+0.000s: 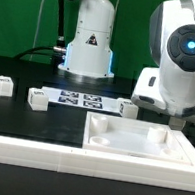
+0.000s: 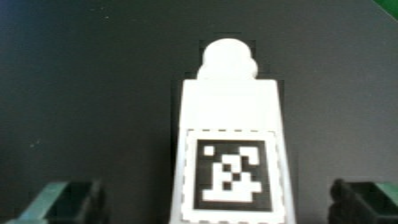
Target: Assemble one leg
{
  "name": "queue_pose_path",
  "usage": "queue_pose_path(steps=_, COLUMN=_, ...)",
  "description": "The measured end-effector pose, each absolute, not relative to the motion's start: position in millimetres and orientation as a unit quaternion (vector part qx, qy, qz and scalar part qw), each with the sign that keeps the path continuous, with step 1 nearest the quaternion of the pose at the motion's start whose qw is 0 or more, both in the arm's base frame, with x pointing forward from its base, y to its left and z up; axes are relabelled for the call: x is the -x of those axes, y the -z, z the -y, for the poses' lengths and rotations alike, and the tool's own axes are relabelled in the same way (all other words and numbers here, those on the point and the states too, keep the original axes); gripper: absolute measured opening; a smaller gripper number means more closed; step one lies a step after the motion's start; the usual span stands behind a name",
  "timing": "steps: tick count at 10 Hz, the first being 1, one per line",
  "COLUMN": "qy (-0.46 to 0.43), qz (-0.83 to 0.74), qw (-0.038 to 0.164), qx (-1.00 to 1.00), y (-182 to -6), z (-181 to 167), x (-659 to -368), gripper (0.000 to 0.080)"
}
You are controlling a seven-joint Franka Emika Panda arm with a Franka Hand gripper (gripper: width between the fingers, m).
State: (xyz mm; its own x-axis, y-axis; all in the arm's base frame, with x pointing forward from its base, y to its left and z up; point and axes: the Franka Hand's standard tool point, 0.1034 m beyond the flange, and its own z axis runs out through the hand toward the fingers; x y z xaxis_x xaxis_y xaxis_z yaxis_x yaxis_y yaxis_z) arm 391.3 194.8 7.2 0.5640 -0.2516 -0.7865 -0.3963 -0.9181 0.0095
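In the wrist view a leg (image 2: 231, 140) lies on the dark table. It is a small white squarish post with a rounded peg at one end and a black-and-white marker tag on its face. My gripper (image 2: 214, 205) is open above it. Its fingers (image 2: 63, 200) stand wide on either side, with clear gaps to the leg. In the exterior view the arm (image 1: 185, 58) reaches down at the right behind the white panel (image 1: 139, 142), and the gripper itself is mostly hidden. More legs (image 1: 37, 99) lie at the left, and one (image 1: 127, 110) lies near the arm.
The wide white panel with round corner sockets sits at the right, with a low white edge (image 1: 26, 154) in front of it. The marker board (image 1: 80, 99) lies at the middle back. The robot base (image 1: 90, 44) stands behind it.
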Motion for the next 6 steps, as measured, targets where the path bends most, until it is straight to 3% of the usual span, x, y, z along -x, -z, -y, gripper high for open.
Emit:
queue_pose_path(steps=2, qy=-0.429, qz=-0.184, qw=0.084, qx=0.88, y=-7.2, z=-194.5, x=-391.4, gripper=0.0289)
queue_pose_path(steps=6, qy=-0.429, qz=-0.185, qw=0.085, qx=0.88, y=-7.1, z=-194.3, x=-391.7, gripper=0.029)
